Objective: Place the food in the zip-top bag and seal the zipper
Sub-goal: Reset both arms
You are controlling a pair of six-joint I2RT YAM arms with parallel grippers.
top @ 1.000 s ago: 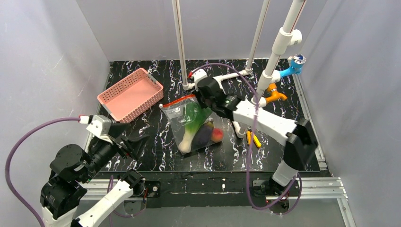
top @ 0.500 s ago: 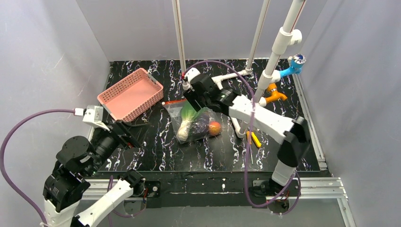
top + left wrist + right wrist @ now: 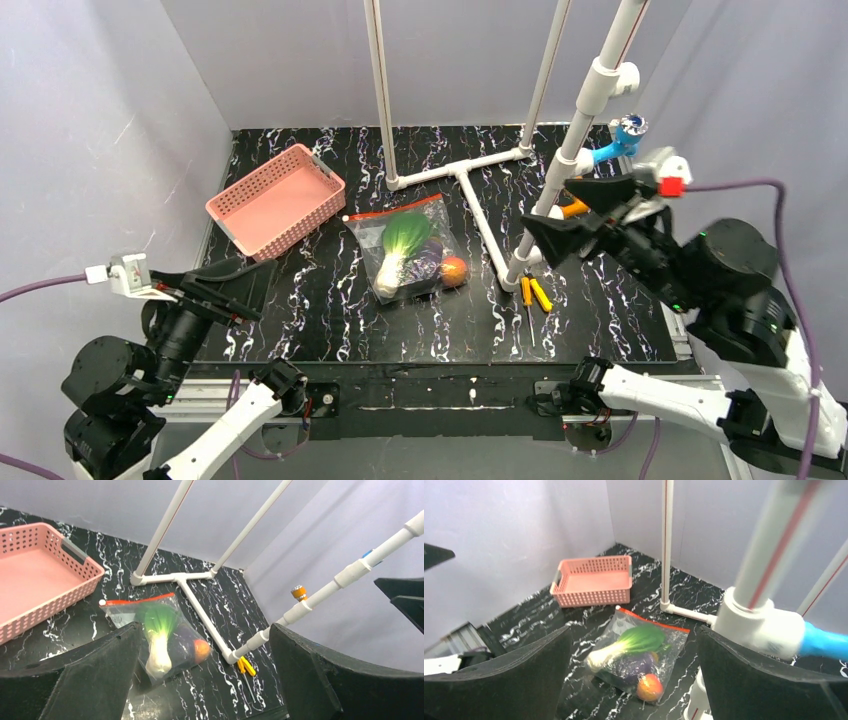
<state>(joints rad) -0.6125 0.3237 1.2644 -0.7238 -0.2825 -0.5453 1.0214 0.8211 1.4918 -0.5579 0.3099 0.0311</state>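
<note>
Clear zip-top bag, zipper on far edge; left claw, right claw gape.

Nothing here you can read, any print on the zip-top bag too small and blurred to make out, no legible lettering on the pink basket.

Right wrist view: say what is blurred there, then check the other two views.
Right wrist view: the near white pipe is smeared, while the bag and basket look crisp. Left wrist view: sharp throughout. Top view: sharp but for the moving right arm and gripper, evenly lit.
</note>
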